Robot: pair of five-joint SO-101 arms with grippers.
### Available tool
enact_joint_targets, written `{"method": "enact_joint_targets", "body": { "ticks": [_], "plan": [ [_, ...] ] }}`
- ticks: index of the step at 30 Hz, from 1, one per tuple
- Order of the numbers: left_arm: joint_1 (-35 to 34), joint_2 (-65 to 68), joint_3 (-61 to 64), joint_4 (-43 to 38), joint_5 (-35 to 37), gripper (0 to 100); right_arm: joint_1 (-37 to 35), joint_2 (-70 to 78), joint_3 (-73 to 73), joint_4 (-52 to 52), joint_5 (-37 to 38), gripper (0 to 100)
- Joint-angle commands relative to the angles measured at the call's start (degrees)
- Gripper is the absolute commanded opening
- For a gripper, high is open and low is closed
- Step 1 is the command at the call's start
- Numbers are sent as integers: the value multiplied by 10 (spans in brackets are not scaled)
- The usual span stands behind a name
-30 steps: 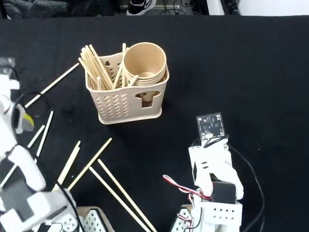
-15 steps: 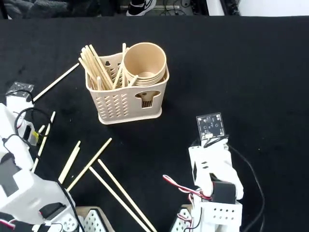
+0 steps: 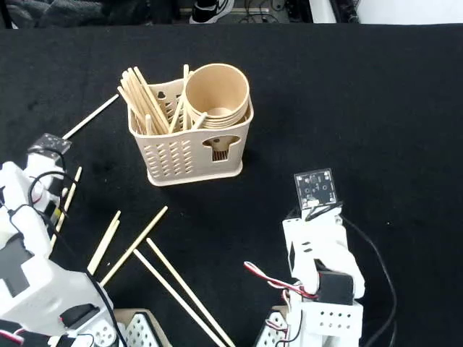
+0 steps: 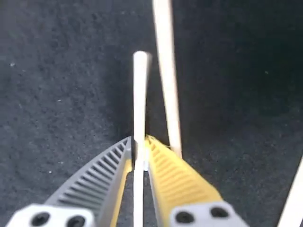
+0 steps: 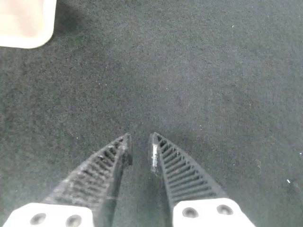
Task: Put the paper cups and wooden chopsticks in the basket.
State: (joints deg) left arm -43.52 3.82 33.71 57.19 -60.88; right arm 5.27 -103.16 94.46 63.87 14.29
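Several loose wooden chopsticks (image 3: 134, 246) lie near the left gripper (image 4: 139, 146). The beige perforated plastic basket (image 3: 189, 155), already holding the stacked tan paper cups (image 3: 217, 90), stands well beyond it. Within the last second the white left arm (image 3: 29, 275) moved down. Its jaws now pinch one pale wooden chopstick (image 4: 140, 94), so a pickup looks begun. The right gripper (image 5: 140, 149) hangs low, narrowly parted and empty.

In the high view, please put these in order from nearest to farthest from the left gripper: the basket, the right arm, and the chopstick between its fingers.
1. The chopstick, held in the left gripper at the table's left side.
2. The basket, farther back, toward the middle of the table.
3. The right arm, across on the right side.
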Motion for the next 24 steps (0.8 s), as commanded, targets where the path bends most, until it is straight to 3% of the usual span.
{"method": "enact_joint_targets", "body": {
  "ticks": [1,4,10,13,16,21,24],
  "plan": [
    [-10,-2,14,5,-12,28,-7,-44,-5,-11,6,82],
    [-10,-3,-19,48,-8,29,-7,-44,-5,-11,6,82],
    [11,-58,-132,229,96,29,-7,-44,-5,-11,6,82],
    [31,-92,-145,274,126,29,-7,-44,-6,-11,6,82],
    [46,-106,-122,252,148,29,-7,-44,-6,-10,6,82],
    [41,-89,-40,75,170,29,-7,-44,-6,-10,6,82],
    [36,-57,-25,38,171,29,-7,-44,-6,-10,6,82]
  ]
}}
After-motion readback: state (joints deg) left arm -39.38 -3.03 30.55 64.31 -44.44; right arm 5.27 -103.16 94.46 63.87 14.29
